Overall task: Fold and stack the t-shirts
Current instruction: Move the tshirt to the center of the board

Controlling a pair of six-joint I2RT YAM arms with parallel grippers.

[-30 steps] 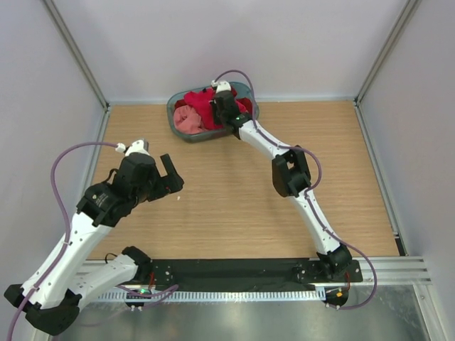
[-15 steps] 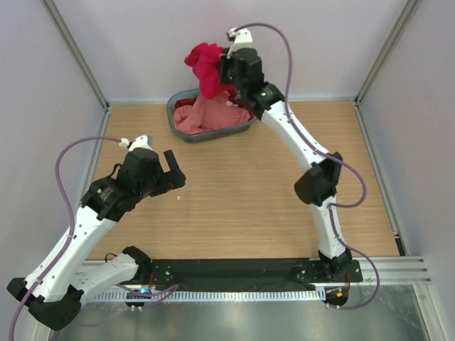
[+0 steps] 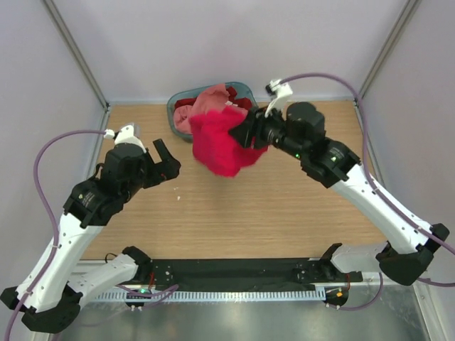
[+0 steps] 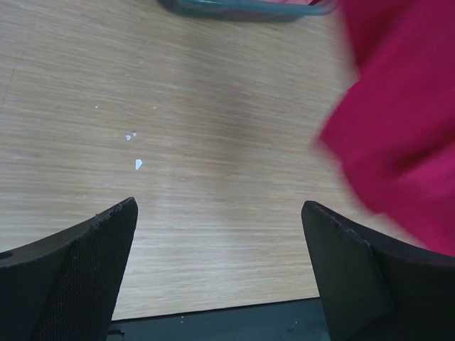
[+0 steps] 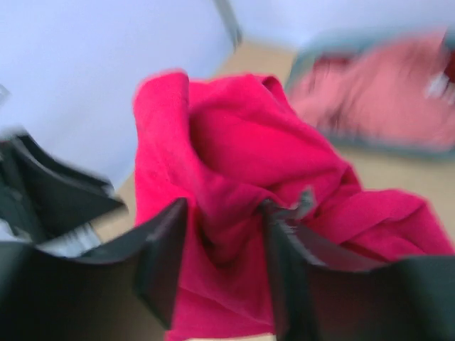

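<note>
Now the table [image 3: 249, 213] lies bare under both grippers. The basket [image 3: 170, 114] sits at the far edge, beyond the right gripper [image 3: 249, 133] and just off to its left.

The crimson shirt [image 3: 224, 145] hangs bunched at that gripper, in the air over the table and out of the basket, though how high is hard to tell. In the blurred right wrist view the jaws are opening around a fold of it, with cloth bulging above and spilling below them. The pink shirt [image 3: 206, 103] is heaped in the basket behind the hanging one. The dark red shirt [image 3: 236, 94] shows as a sliver at the basket's far side, mostly hidden.

The left gripper [image 3: 162, 158] hovers over the table to the left of the crimson shirt, jaws wide apart and holding nothing. In its wrist view the shirt's edge hangs just past its right finger [image 4: 355, 277], apart from it. A few white specks [image 4: 136, 163] lie on the wood ahead of its left finger.

Step, as I judge it: releasing the first shirt over the table. Next calls for letting it settle onto open wood, then the left gripper taking an edge so both can spread it flat before any fold. Bunched cloth may land twisted.
</note>
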